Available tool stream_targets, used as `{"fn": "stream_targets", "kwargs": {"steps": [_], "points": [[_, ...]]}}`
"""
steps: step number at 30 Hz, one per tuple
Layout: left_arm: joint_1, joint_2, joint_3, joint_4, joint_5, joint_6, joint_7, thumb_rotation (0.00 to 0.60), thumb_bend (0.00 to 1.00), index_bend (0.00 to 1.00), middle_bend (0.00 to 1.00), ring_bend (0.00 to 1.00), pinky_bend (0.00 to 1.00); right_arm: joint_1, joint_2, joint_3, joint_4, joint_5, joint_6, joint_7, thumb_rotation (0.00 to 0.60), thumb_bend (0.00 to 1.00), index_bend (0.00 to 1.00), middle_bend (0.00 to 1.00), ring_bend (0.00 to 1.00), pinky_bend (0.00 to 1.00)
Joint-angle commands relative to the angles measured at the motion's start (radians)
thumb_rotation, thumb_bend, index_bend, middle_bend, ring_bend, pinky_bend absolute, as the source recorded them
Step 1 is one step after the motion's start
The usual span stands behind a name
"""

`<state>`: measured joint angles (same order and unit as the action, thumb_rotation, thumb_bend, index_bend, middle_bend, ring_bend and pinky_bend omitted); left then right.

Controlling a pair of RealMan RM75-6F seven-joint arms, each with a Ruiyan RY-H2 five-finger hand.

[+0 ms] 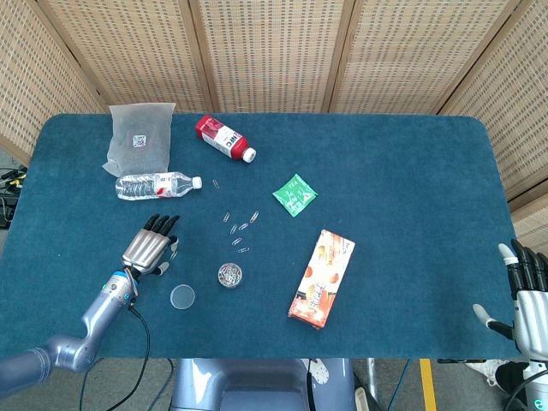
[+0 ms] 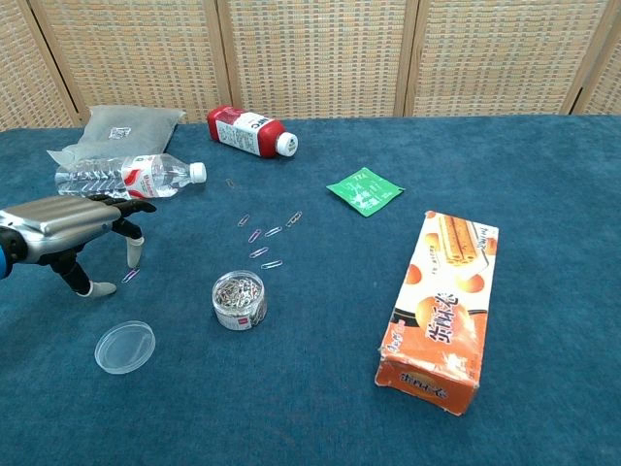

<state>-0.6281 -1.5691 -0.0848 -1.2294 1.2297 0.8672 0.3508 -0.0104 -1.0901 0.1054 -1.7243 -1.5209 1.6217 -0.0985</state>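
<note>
My left hand (image 1: 147,250) (image 2: 68,225) hovers low over the blue table's near-left part, palm down. Its thumb and one fingertip (image 2: 135,256) touch the cloth on either side of a single loose paper clip (image 2: 129,276), which lies flat on the table. Nothing is in the hand. To its right stands a small open jar of paper clips (image 1: 229,275) (image 2: 239,299), with its clear lid (image 1: 181,296) (image 2: 125,347) lying in front of the hand. My right hand (image 1: 529,300) hangs past the table's right edge, fingers spread and holding nothing.
Several loose clips (image 1: 240,227) (image 2: 264,238) lie beyond the jar. A water bottle (image 1: 158,185), a red bottle (image 1: 224,138) and a plastic bag (image 1: 139,135) lie at the far left. A green packet (image 1: 294,194) and an orange box (image 1: 322,277) lie right of centre.
</note>
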Motion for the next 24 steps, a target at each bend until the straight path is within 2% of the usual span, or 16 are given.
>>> {"fn": "stream_targets", "kwargs": {"steps": [1,24], "points": [[-0.003,-0.002,-0.001,-0.001,-0.003,0.001,0.002,0.600,0.30,0.46,0.00,0.00,0.00,0.000,0.000,0.000,0.000,0.000,0.000,0.000,0.600,0.00,0.00,0.00,0.00,0.00],[-0.040,-0.023,-0.010,0.017,-0.085,-0.048,0.034,0.600,0.30,0.46,0.00,0.00,0.00,0.002,0.007,0.003,0.000,0.010,-0.004,0.018,0.600,0.00,0.00,0.00,0.00,0.00]]}}
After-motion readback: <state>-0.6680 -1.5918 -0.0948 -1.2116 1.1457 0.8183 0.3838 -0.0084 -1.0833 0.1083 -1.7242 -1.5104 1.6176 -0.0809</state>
